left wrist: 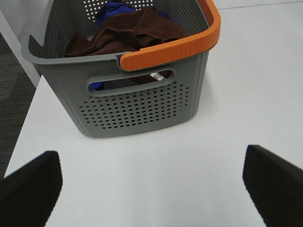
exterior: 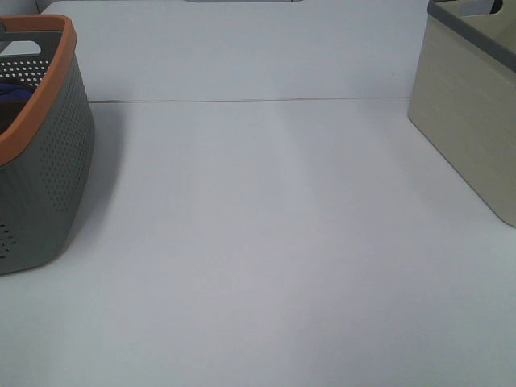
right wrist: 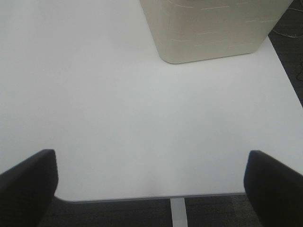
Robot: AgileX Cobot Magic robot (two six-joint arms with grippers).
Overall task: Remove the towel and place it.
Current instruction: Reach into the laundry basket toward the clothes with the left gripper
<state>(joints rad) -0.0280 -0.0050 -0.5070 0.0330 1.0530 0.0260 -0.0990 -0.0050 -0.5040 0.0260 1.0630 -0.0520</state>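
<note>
A grey perforated basket with an orange rim (left wrist: 142, 101) stands on the white table; it also shows at the left edge of the exterior high view (exterior: 40, 161). Inside lies a crumpled brown towel (left wrist: 128, 33) over a blue cloth (left wrist: 113, 7); only a bit of blue (exterior: 12, 93) shows in the exterior view. My left gripper (left wrist: 151, 184) is open and empty, hovering over the table short of the basket. My right gripper (right wrist: 151, 184) is open and empty over the table's edge. Neither gripper shows in the exterior high view.
A beige bin with a grey rim (exterior: 472, 121) stands at the right of the table; it also shows in the right wrist view (right wrist: 213, 28). The table edge (right wrist: 142, 197) and dark floor lie under the right gripper. A dark floor strip (left wrist: 12, 104) borders the table beside the basket.
</note>
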